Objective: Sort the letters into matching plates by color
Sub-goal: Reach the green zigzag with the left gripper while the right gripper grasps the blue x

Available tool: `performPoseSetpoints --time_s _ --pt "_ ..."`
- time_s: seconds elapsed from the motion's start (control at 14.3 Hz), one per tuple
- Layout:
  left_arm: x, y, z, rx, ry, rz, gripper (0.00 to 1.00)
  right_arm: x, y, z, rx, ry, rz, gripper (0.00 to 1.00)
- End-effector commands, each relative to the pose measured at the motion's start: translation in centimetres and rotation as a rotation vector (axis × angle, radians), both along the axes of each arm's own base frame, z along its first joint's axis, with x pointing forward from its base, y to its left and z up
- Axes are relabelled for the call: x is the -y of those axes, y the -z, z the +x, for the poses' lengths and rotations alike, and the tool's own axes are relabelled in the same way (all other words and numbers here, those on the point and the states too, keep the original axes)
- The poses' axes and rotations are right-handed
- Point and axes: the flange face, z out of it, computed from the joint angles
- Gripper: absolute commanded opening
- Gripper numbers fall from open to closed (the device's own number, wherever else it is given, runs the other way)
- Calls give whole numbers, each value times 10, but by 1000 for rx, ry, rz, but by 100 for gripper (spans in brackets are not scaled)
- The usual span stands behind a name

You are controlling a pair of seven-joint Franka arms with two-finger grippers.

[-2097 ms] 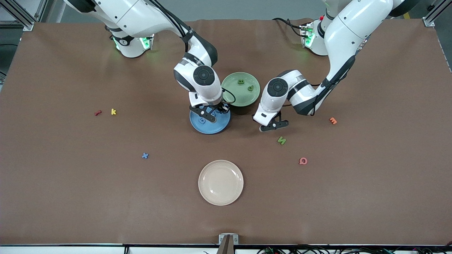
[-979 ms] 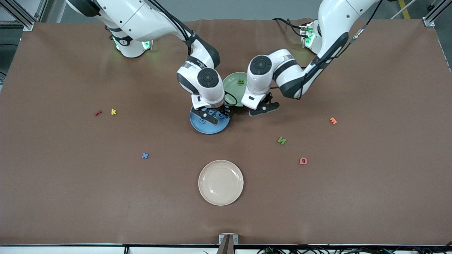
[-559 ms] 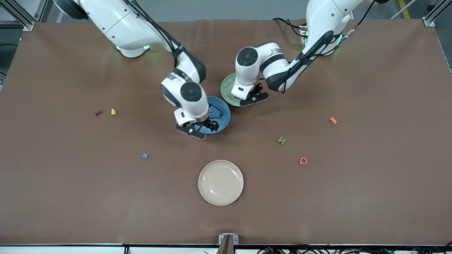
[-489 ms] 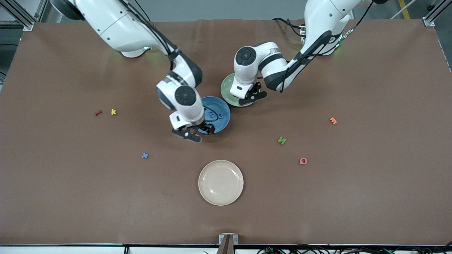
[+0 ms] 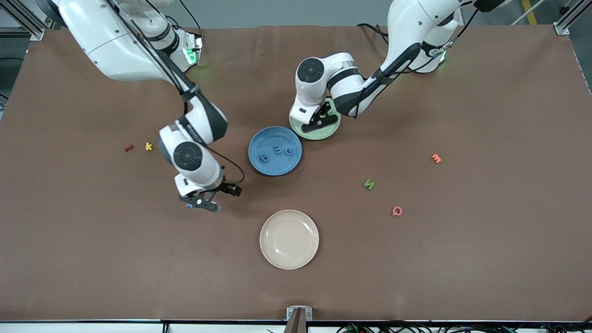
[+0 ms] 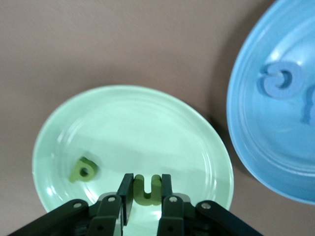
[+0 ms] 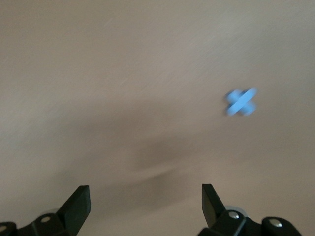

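Gripping a green letter (image 6: 147, 189) over the green plate (image 6: 138, 123), left end effector (image 6: 144, 196); right end effector (image 7: 142, 199) gapes wide above blue x (image 7: 241, 102)

Even overhead light, blurred right wrist view.

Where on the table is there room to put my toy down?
The cream plate has bare brown table around its near edge. It is crowded where the blue plate and green plate sit side by side, with the left gripper over the green one.

brown mat (image 5: 485, 259) covers whole table, alu frame posts (image 5: 568, 18) at corners, grey floor past edge
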Motion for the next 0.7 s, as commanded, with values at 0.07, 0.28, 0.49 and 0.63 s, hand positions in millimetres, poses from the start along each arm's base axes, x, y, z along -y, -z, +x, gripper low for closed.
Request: performPoseSetpoints --time_s 0.07,0.28,0.49,0.63 --pt "17 10 -16 -34 5 3 20 49 0 11 11 12 -16 96" --pt "20 15 -23 -44 16 6 28 76 15 11 58 -4 -20 96" --pt "19 15 -22 -42 16 7 89 92 21 12 56 -43 -17 95" --pt "18 12 -17 -35 10 4 99 95 27 11 80 -52 6 94"
